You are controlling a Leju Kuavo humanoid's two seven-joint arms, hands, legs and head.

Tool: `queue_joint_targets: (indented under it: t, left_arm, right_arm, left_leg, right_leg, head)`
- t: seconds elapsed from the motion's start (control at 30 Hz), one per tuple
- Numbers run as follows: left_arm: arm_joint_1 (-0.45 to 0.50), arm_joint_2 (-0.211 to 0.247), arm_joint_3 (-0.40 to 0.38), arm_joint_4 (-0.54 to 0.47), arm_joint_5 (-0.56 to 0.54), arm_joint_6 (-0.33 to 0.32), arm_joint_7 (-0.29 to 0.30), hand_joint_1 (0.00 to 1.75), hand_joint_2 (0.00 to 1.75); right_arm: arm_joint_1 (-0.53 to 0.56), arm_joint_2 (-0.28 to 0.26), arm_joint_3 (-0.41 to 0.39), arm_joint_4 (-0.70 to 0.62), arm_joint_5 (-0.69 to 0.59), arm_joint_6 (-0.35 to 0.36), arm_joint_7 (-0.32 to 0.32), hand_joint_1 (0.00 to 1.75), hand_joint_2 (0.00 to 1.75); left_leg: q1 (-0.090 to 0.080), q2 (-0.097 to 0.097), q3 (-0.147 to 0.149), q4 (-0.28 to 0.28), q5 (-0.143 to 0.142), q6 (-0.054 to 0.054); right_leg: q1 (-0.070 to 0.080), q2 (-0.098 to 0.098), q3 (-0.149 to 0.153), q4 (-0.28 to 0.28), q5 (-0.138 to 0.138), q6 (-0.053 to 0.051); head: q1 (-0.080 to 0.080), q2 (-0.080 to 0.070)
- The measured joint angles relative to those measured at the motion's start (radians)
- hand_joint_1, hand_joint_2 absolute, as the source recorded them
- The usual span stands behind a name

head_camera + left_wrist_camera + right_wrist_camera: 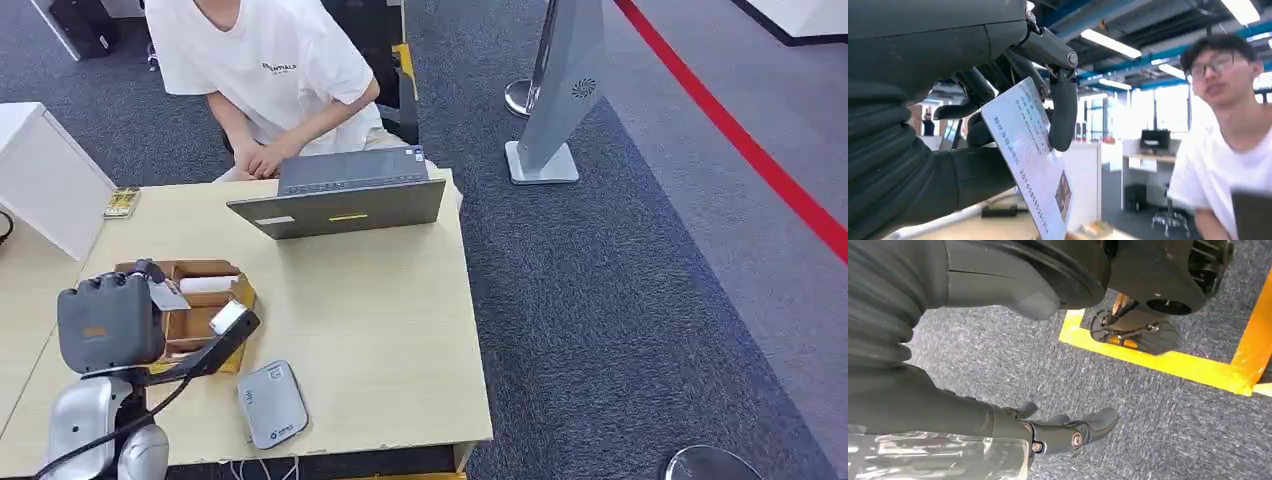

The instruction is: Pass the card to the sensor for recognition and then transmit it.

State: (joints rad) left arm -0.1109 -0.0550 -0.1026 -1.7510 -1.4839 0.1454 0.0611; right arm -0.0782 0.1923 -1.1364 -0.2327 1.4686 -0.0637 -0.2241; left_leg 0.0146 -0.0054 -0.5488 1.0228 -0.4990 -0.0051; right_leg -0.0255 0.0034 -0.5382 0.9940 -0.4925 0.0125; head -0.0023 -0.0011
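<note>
L hand [130,310] pinches the card [228,317] betw. thumb and dark fingers [1064,115], card tilted, raised above the wooden box [215,272] on the table [380,320]; printed face w/ photo shows in the L wrist view [1033,160]. Grey sensor [272,403] lies flat near the table's front edge, just beside the box, apart from the card. R hand [1058,432] hangs over carpet, fingers loosely apart, holding nothing. Person in white shirt [265,70] sits behind the laptop [345,195].

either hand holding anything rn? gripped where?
Left hand holds the card, thumb and fingers pinching one end; the printed end sticks out free. Right hand hangs over the carpet, holding nothing.
</note>
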Motion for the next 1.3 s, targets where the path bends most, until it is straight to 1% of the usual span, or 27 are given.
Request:
queue_joint_targets:
  t: [0.07, 0.2, 0.33, 0.43, 0.57, 0.63, 0.77, 0.97, 1.1, 1.13, 1.2, 1.3]
  left_arm:
    - [-0.049, 0.032, 0.0, 0.0, -0.001, 0.003, 0.044, 1.75, 1.75]
    - [-0.171, 0.115, -0.029, 0.021, -0.001, -0.01, 0.184, 1.75, 1.75]
    - [-0.305, 0.183, -0.068, 0.102, -0.001, -0.031, 0.24, 1.75, 1.75]
    - [-0.404, 0.225, -0.11, 0.204, -0.001, -0.055, 0.28, 1.75, 1.75]
    - [-0.482, 0.251, -0.137, 0.301, -0.001, -0.057, 0.296, 1.75, 1.75]
    - [-0.509, 0.259, -0.151, 0.342, -0.001, -0.074, 0.307, 1.75, 1.75]
    - [-0.559, 0.258, -0.152, 0.424, -0.001, -0.094, 0.289, 1.75, 1.75]
    - [-0.582, 0.249, -0.152, 0.481, -0.001, -0.098, 0.282, 1.75, 1.75]
    - [-0.59, 0.233, -0.152, 0.502, -0.001, -0.128, 0.26, 1.75, 1.75]
    - [-0.592, 0.23, -0.152, 0.506, -0.001, -0.131, 0.256, 0.0, 1.75]
    - [-0.595, 0.221, -0.148, 0.515, -0.001, -0.139, 0.23, 0.0, 1.75]
    - [-0.606, 0.173, -0.085, 0.534, 0.002, -0.177, 0.132, 0.0, 1.75]
  right_arm:
    - [-0.003, 0.0, 0.003, 0.001, 0.013, 0.008, 0.009, 0.0, 1.75]
    - [-0.004, 0.0, 0.016, 0.002, 0.033, 0.019, 0.028, 0.0, 1.75]
    - [-0.008, 0.0, 0.031, 0.003, 0.057, 0.031, 0.038, 0.0, 1.75]
    - [-0.011, 0.0, 0.049, 0.005, 0.074, 0.035, 0.066, 0.0, 1.75]
    - [-0.011, 0.0, 0.061, 0.006, 0.078, 0.041, 0.083, 0.0, 1.75]
    - [-0.013, 0.0, 0.068, 0.008, 0.079, 0.043, 0.102, 0.0, 1.75]
    - [-0.015, 0.004, 0.072, 0.009, 0.078, 0.044, 0.136, 0.0, 1.75]
    - [-0.015, 0.006, 0.073, 0.009, 0.078, 0.044, 0.143, 0.0, 1.75]
    - [-0.016, 0.007, 0.073, 0.009, 0.077, 0.043, 0.162, 0.0, 1.75]
    - [-0.016, 0.008, 0.073, 0.009, 0.077, 0.043, 0.163, 0.0, 1.75]
    - [-0.016, 0.008, 0.073, 0.009, 0.076, 0.043, 0.164, 0.0, 1.75]
    - [-0.016, 0.008, 0.073, 0.009, 0.075, 0.043, 0.158, 0.0, 1.75]
  left_leg:
    - [0.0, 0.0, 0.0, 0.0, 0.0, 0.0]
    - [0.0, 0.0, 0.0, 0.0, 0.001, -0.001]
    - [0.0, 0.0, 0.0, 0.0, 0.002, -0.001]
    - [0.0, 0.001, 0.0, 0.0, 0.003, -0.001]
    - [0.0, 0.002, 0.0, 0.0, 0.003, -0.001]
    - [0.0, 0.002, 0.0, 0.0, 0.003, -0.001]
    - [0.0, 0.002, 0.0, 0.0, 0.003, -0.001]
    - [0.0, 0.004, -0.001, 0.0, 0.003, -0.001]
    - [0.0, 0.004, -0.002, 0.0, 0.003, -0.001]
    - [0.0, 0.005, -0.002, 0.0, 0.003, -0.001]
    - [0.0, 0.005, -0.003, 0.0, 0.003, -0.001]
    - [0.0, 0.004, -0.003, 0.0, 0.003, 0.0]
  right_leg:
    - [0.0, 0.0, 0.0, 0.0, 0.0, 0.0]
    - [0.0, 0.0, -0.001, 0.0, 0.001, 0.0]
    - [0.0, 0.001, -0.001, 0.0, 0.002, -0.001]
    - [0.0, 0.001, -0.001, 0.0, 0.003, -0.001]
    - [0.0, 0.003, -0.002, 0.0, 0.004, -0.001]
    - [0.0, 0.003, -0.002, 0.0, 0.004, -0.001]
    - [0.0, 0.003, -0.002, 0.0, 0.004, -0.001]
    - [0.0, 0.005, -0.003, 0.0, 0.004, -0.001]
    - [0.0, 0.006, -0.004, 0.0, 0.004, -0.001]
    - [0.0, 0.006, -0.005, 0.001, 0.004, -0.001]
    - [0.0, 0.006, -0.005, 0.0, 0.004, -0.001]
    - [0.0, 0.005, -0.005, 0.0, 0.004, -0.001]
  head:
    - [0.0, 0.0]
    - [0.0, 0.0]
    - [0.0, 0.0]
    - [0.0, 0.0]
    - [-0.001, 0.0]
    - [-0.001, 0.0]
    - [-0.001, 0.0]
    - [0.0, 0.0]
    - [0.0, 0.0]
    - [-0.001, 0.0]
    - [-0.001, 0.0]
    - [0.0, 0.0]
